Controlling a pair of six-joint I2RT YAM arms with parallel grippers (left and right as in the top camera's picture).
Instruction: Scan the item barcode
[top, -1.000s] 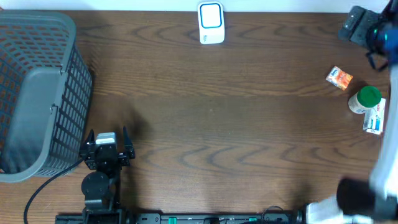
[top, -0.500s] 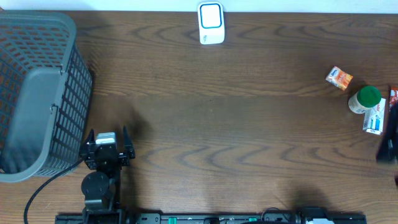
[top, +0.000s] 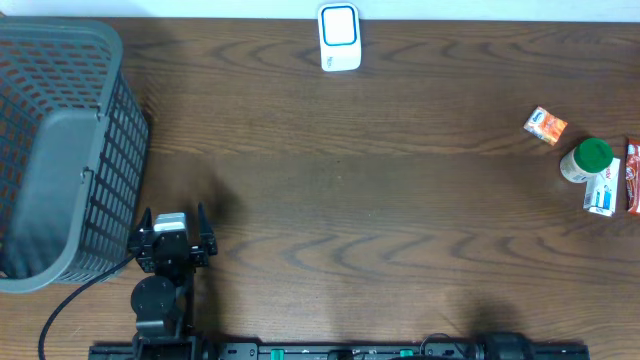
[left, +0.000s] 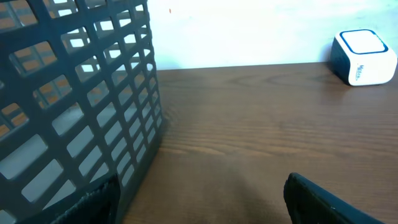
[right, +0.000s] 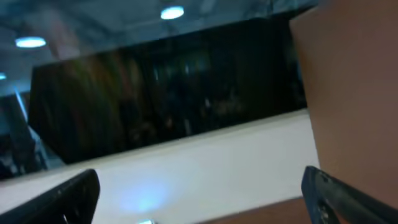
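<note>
Brown table (top: 380, 200), scanner (top: 339, 37) at far edge. Nearest item, orange box (top: 545, 126), lies well right of scanner. Left gripper (top: 175, 218) & right gripper (right: 199, 186) both spread, empty. I'd pinch box sides, keeping barcode face clear.

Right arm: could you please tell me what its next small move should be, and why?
Probably lower the right end effector toward the green-capped bottle: it is open, empty, pointed away from the table, and no item is at the scanner.

Wooden table (top: 400, 200) bears basket (top: 112, 140), scanner (top: 339, 37), bottle (top: 586, 160), packets (top: 546, 126).
</note>
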